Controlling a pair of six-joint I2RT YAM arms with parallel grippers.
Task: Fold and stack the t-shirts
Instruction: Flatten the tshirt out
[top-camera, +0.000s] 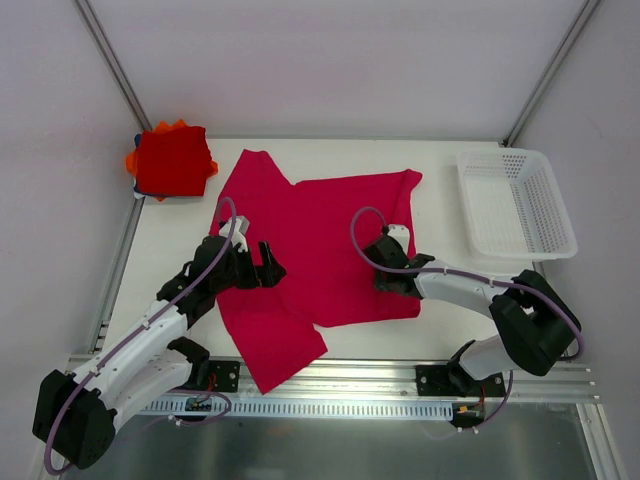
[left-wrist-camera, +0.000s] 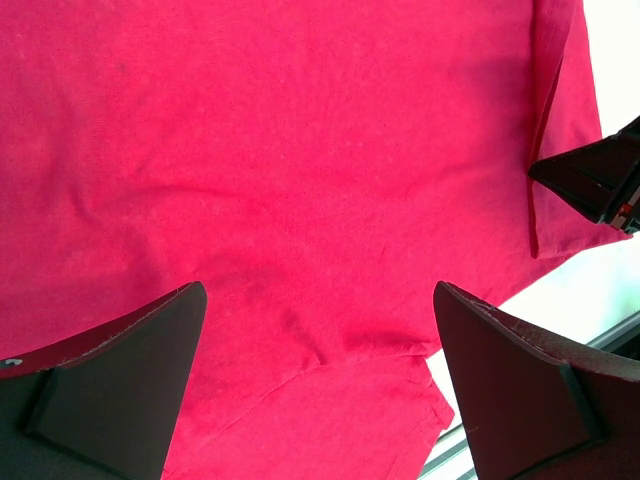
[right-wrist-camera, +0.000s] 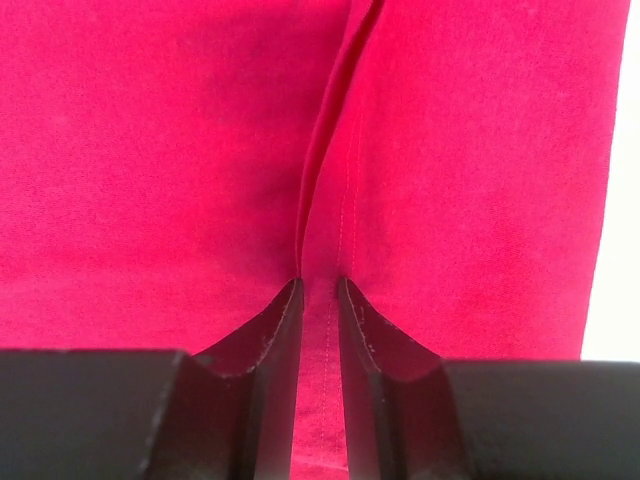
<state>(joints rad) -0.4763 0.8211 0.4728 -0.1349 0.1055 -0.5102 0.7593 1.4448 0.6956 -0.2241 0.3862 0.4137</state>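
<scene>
A crimson-pink cloth t-shirt (top-camera: 330, 250) is spread out in the middle of the white worktop (top-camera: 445, 205) and is not yet folded. A small pile of folded red, orange and blue t-shirts (top-camera: 172, 160) is kept at the far left corner. The left pincer (left-wrist-camera: 320, 290) is held wide open above the shirt, with nothing in it. The right pincer (right-wrist-camera: 320, 285) is almost closed around a raised ridge of cloth. Whether the ridge is really held cannot be told. If only a thin bit is caught, the cloth could be dropped when lifted, and a crooked, bunched fold would be made.
</scene>
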